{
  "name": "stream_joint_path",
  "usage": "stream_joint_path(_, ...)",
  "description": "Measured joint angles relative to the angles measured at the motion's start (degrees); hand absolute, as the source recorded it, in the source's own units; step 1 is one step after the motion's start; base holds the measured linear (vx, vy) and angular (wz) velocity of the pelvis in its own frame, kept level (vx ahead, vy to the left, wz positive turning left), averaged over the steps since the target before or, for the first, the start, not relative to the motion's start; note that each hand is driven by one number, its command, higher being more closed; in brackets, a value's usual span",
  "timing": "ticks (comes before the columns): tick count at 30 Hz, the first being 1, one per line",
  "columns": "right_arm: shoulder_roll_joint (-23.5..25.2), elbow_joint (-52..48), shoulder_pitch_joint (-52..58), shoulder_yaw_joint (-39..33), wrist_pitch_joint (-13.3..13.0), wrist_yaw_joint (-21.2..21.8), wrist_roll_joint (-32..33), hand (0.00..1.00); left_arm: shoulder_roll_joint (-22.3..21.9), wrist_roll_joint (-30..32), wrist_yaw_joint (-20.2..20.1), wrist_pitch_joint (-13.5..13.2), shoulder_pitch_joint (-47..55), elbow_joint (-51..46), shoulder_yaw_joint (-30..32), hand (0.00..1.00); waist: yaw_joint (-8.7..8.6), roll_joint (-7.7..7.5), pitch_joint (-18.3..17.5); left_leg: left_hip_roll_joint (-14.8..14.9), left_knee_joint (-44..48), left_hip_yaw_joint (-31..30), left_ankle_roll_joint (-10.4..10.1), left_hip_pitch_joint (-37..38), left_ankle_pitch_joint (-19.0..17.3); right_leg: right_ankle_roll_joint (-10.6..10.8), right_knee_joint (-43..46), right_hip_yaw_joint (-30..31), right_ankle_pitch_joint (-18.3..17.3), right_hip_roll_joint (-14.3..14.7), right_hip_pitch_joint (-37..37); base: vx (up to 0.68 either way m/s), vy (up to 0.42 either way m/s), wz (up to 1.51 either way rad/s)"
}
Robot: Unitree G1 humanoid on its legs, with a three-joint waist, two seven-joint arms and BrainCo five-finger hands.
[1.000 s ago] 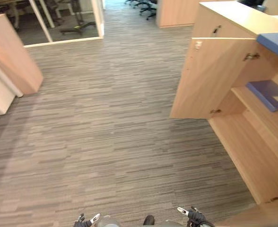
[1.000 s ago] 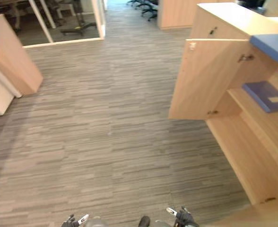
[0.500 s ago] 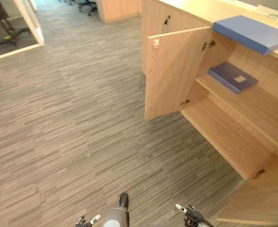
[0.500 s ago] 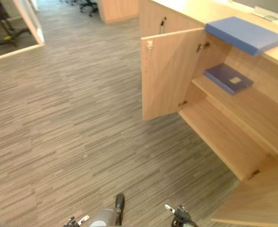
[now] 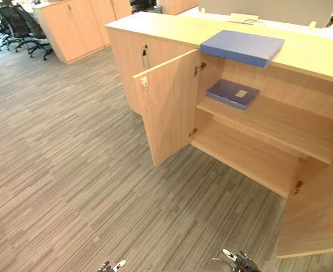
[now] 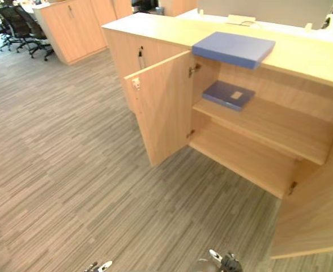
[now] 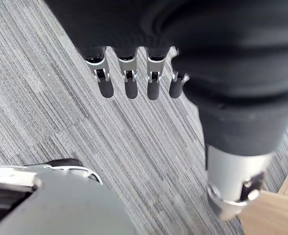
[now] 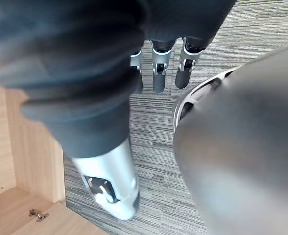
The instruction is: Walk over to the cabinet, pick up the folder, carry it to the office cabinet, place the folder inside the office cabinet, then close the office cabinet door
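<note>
Left eye view: a blue folder (image 5: 243, 47) lies flat atop the office cabinet (image 5: 155, 28), a darker folder (image 5: 233, 93) on its shelf (image 5: 280, 122). Likely stiff, light, slick: pinch a front edge. Left hand (image 7: 129, 83) and right hand (image 8: 158, 73) hang straight-fingered, empty.

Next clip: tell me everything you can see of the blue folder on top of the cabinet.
The blue folder is a flat, fairly thick rectangular case, light blue, matte and closed. It lies flat and askew on the pale wood cabinet top, its near edge at or just over the front edge above the open compartment. Nothing lies on it. A darker folder sits on the shelf below.
</note>
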Motion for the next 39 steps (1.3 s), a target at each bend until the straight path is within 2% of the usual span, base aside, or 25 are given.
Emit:
stream_joint_path(2, 0.21, 0.16, -0.37, 0.30, 0.29, 0.04, -0.20, 0.00, 0.25, 0.16, -0.08, 0.04, -0.11, 0.17, 0.00, 0.00, 0.02, -0.53, 0.36, 1.02, -0.45, 0.70, -1.55, 1.56, -1.81, -0.60, -9.50, -3.50, 1.39, 1.88, -0.13, 0.03, -0.148, -0.31)
stream_joint_path(3, 0.23, 0.35, -0.35, 0.65, 0.31, 0.11, -0.19, 0.00, 0.78, 0.37, -0.14, 0.18, -0.12, 0.72, -0.14, 0.00, -0.55, -1.45, 0.61, 0.60, -1.12, 0.30, -2.18, 2.85, -2.18, -3.78, -14.01, -4.50, 6.56, 2.12, -0.02, 0.07, -0.167, -0.12)
stream_joint_path(4, -0.23, 0.62, -0.33, 0.62, 0.32, 0.14, -0.21, 0.00, 0.45, 0.47, -0.13, 0.41, -0.23, 1.26, -0.34, 0.00, -1.11, -1.15, 0.43, 0.84, -1.59, -0.34, -2.55, 3.33, -2.37, -4.40, -14.37, -5.02, 6.49, 2.67, 0.54, 0.15, -0.172, -0.02)
stream_joint_path(5, -0.94, 1.12, -0.13, 0.64, 0.43, 0.22, -0.36, 0.00, -0.06, 0.53, -0.16, 0.49, -0.40, 1.67, -1.05, 0.00, -1.30, 0.03, -0.14, 1.47, -2.76, -2.56, -3.03, 3.08, -2.64, -4.01, -16.72, -5.46, 6.09, 4.63, 0.48, 0.21, -0.172, -0.08)
stream_joint_path(6, -1.07, 1.50, -0.34, 0.64, 0.46, 0.35, -0.43, 0.00, -0.04, 0.69, -0.23, 0.81, -0.63, 1.77, -1.22, 0.00, -1.28, 0.34, -0.12, 2.73, -3.29, -3.25, -4.14, 2.52, -2.09, -4.17, -18.78, -5.89, 6.23, 6.60, 0.71, 0.22, -0.180, -0.14)
stream_joint_path(10, -1.07, 1.89, 0.86, 0.65, 1.58, 0.49, -2.71, 0.00, 0.32, 1.48, -1.01, 1.49, -0.89, 1.89, -0.94, 0.00, -1.38, 0.08, -0.23, 6.52, -2.65, -5.02, -7.14, 3.12, -1.52, -5.82, -23.70, -7.83, 5.86, 11.49, 4.33, 0.23, -0.223, 0.09)
stream_joint_path(12, -0.38, 1.95, 1.37, 0.70, 1.61, 0.50, -2.71, 0.00, 1.14, 1.53, -1.10, 1.70, -1.26, 2.55, -0.63, 0.00, -1.40, -1.45, -0.50, 7.74, 4.80, -4.65, -8.29, 1.00, -2.93, -5.45, -27.02, -8.09, 5.31, 12.25, 7.03, 0.27, -0.229, 0.12)
stream_joint_path(14, 0.21, 2.43, 1.38, 1.14, 1.58, 0.50, -2.64, 0.00, 1.56, 1.60, -0.99, 1.88, -1.76, 2.71, 0.82, 0.00, -1.20, -2.84, -0.51, 12.18, 27.22, -2.74, -8.71, -7.12, -5.94, -6.13, -31.98, -7.96, 6.25, 13.65, 12.50, 0.32, -0.207, 0.03)
stream_joint_path(15, 0.15, 2.46, 1.41, 1.42, 1.60, 0.50, -2.65, 0.00, 1.53, 1.61, -0.93, 1.91, -1.79, 2.61, 1.85, 0.00, -1.11, -2.73, -0.53, 14.12, 33.51, -1.78, -8.14, -9.24, -6.23, -6.41, -33.09, -7.85, 6.40, 14.35, 14.04, 0.33, -0.109, -0.12)
stream_joint_path(16, -0.02, 2.51, 1.33, 2.72, 1.53, 0.49, -2.59, 0.00, 0.96, 1.39, -0.63, 2.06, -1.52, 2.19, 3.57, 0.00, -0.90, -2.70, -0.53, 17.69, 43.62, 0.27, -6.92, -12.34, -6.93, -6.69, -34.90, -7.26, 6.41, 15.64, 16.92, 0.41, -0.095, -0.38)
stream_joint_path(17, -0.22, 2.95, 0.96, 3.48, 1.55, 0.46, -2.61, 0.00, 0.49, 0.18, 0.05, 2.04, -1.15, 1.13, 3.76, 0.00, 0.15, -2.84, -0.47, 19.24, 48.82, 1.16, -5.87, -14.65, -7.94, -6.87, -36.25, -5.68, 6.44, 16.20, 19.22, 0.42, -0.071, -0.39)
stream_joint_path(18, -0.22, 3.00, 0.92, 3.48, 1.55, 0.45, -2.61, 0.00, 0.51, 0.05, 0.08, 2.05, -1.14, 1.03, 3.77, 0.00, 0.30, -2.83, -0.48, 19.27, 49.04, 1.09, -5.70, -14.99, -8.08, -6.87, -36.35, -5.50, 6.44, 16.20, 19.44, 0.35, 0.013, -0.84)
stream_joint_path(19, -0.21, 3.96, -0.22, 3.53, 1.55, 0.43, -2.72, 0.00, 0.18, -0.78, 0.62, 1.97, -0.68, -1.23, 3.67, 0.00, 2.09, -2.90, -0.36, 18.51, 48.17, 1.12, -5.65, -19.04, -9.79, -6.86, -36.74, -2.38, 6.44, 15.12, 20.91, 0.31, 0.073, -0.81)
stream_joint_path(21, -0.07, 4.25, -1.08, 4.44, 1.64, 0.40, -2.81, 0.00, 0.21, -0.72, 1.00, 1.80, -0.53, -2.52, 3.60, 0.00, 2.56, -3.30, -0.01, 17.20, 43.85, 0.31, -6.15, -21.81, -10.12, -6.82, -36.64, -0.79, 6.45, 13.36, 21.73, 0.28, 0.109, -0.74)
stream_joint_path(23, 0.38, 3.93, -1.55, 5.69, 1.57, 0.39, -4.30, 0.00, 0.23, -0.70, 1.51, 1.64, -0.02, -4.07, 3.54, 0.00, 2.89, -3.99, 0.46, 13.45, 31.81, -4.57, -7.01, -24.35, -9.31, -6.27, -36.42, 0.66, 6.32, 9.75, 22.92, 0.29, 0.203, -0.57)
stream_joint_path(25, 0.31, 3.93, -1.30, 5.90, 1.55, 0.37, -4.78, 0.00, -0.06, -0.70, 1.97, 1.39, 0.55, -5.37, 3.58, 0.00, 3.05, -3.97, 0.61, 9.75, 17.94, -11.98, -8.13, -24.87, -3.95, -3.33, -36.74, 1.52, 5.42, 6.85, 23.75, 0.28, 0.289, -0.48)
stream_joint_path(26, 0.06, 3.78, -0.91, 7.14, 1.43, 0.28, -4.66, 0.00, -0.31, -0.74, 2.25, 1.19, 0.84, -5.51, 3.66, 0.00, 3.17, -3.70, 0.44, 9.14, 12.16, -15.38, -10.98, -24.53, 3.17, -0.49, -37.30, 2.02, 4.50, 5.92, 24.66, 0.31, 0.368, -0.41)
stream_joint_path(27, 0.13, 3.85, -0.99, 8.36, 1.46, 0.13, -4.77, 0.00, -0.20, -0.73, 2.56, 1.16, 0.65, -5.49, 3.71, 0.00, 3.58, -3.75, 0.22, 8.16, 10.58, -16.29, -10.96, -23.38, 10.11, 0.64, -37.82, 3.04, 4.70, 5.29, 25.31, 0.31, 0.379, -0.34)
stream_joint_path(28, 1.31, 3.80, -1.26, 9.80, 1.45, 0.00, -4.79, 0.00, 0.74, -0.74, 2.81, 1.05, -0.03, -5.53, 3.78, 0.00, 3.52, -5.53, 0.45, 6.93, 9.88, -15.63, -10.54, -22.87, 9.52, 0.08, -37.98, 2.92, 5.81, 4.11, 25.13, 0.25, 0.292, -0.21)
stream_joint_path(29, 2.08, 3.83, -1.60, 9.94, 1.44, 0.07, -4.81, 0.00, 1.02, -0.73, 2.99, 0.92, -0.47, -5.51, 3.79, 0.00, 3.50, -6.31, 0.51, 6.50, 9.69, -15.34, -10.17, -22.87, 9.24, -0.02, -37.75, 2.90, 6.72, 3.60, 24.70, 0.22, 0.233, -0.10)
stream_joint_path(30, 3.19, 4.02, -2.26, 9.99, 1.48, 0.04, -4.84, 0.00, 1.52, -0.73, 3.19, 0.89, -0.81, -4.91, 3.94, 0.00, 3.53, -6.87, 0.49, 6.09, 10.28, -14.86, -9.02, -22.72, 8.43, 1.26, -37.06, 3.02, 9.24, 2.87, 24.07, 0.25, 0.250, -0.17)
stream_joint_path(31, 3.35, 3.98, -2.36, 10.05, 1.45, 0.07, -5.20, 0.00, 1.41, -0.75, 3.25, 0.88, -0.79, -4.82, 4.22, 0.00, 3.53, -6.96, 0.26, 5.73, 10.89, -13.95, -7.72, -22.17, 7.86, 2.40, -36.78, 3.49, 11.64, 1.99, 23.95, 0.29, 0.279, -0.26)
stream_joint_path(33, 3.31, 3.98, -3.00, 10.05, 1.46, 0.07, -6.01, 0.00, 1.38, -0.65, 3.24, 0.87, -0.79, -4.31, 4.25, 0.00, 3.80, -6.80, -0.13, 5.06, 10.87, -11.54, -6.04, -20.67, 6.41, 2.81, -37.11, 4.94, 14.56, 0.57, 23.81, 0.26, 0.231, -0.50)
stream_joint_path(36, 3.34, 3.99, -3.84, 10.13, 1.52, 0.14, -7.04, 0.00, 1.61, 1.00, 3.24, 0.85, -0.99, -3.44, 3.51, 0.00, 3.94, -6.57, -1.66, 3.25, 10.86, -7.26, -3.61, -19.52, 4.13, 4.20, -36.94, 8.27, 17.64, -3.27, 21.05, 0.23, 0.225, -0.86)
stream_joint_path(39, 3.19, 3.95, -3.66, 10.10, 1.85, 0.51, -7.57, 0.00, 1.72, 1.45, 3.23, 0.86, -0.96, -2.81, 3.23, 0.00, 4.29, -5.95, -2.46, 1.96, 8.10, -5.03, -3.17, -16.45, 3.86, 3.71, -33.81, 9.66, 19.03, -5.57, 18.16, 0.11, 0.158, -0.83)
